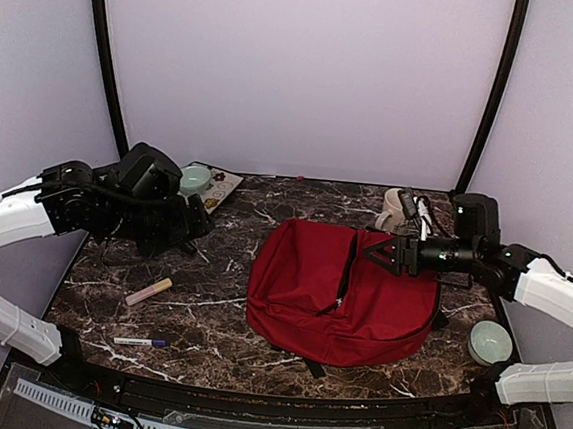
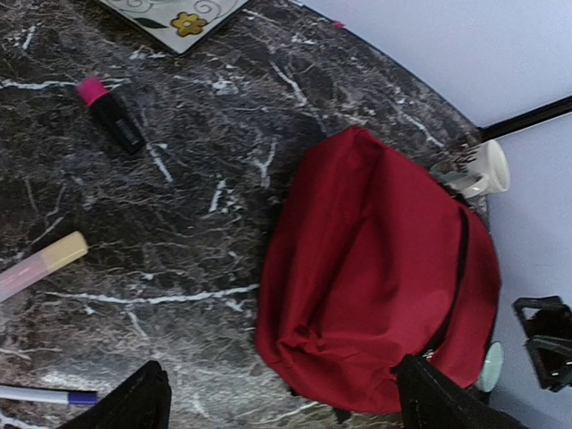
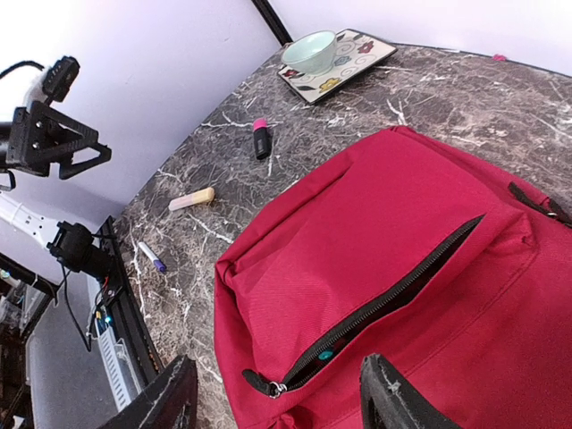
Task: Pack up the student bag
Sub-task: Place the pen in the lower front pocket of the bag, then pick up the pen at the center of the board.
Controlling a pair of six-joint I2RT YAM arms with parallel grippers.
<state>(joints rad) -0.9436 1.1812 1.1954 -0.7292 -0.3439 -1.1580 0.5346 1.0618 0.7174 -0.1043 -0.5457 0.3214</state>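
While a blue-capped pen (image 1: pixel 141 342) lies near the front edge of the marble table (image 1: pixel 208 313), the student bag (image 1: pixel 344 300) lies flat at mid-table, right of centre. The right gripper (image 3: pixel 279 362) hovers over its zipper, jaws apart and empty. The left gripper (image 2: pixel 281 366) hangs wide and empty beyond.

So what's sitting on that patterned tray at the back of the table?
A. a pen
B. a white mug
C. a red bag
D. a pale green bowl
D: a pale green bowl sits on the tray.
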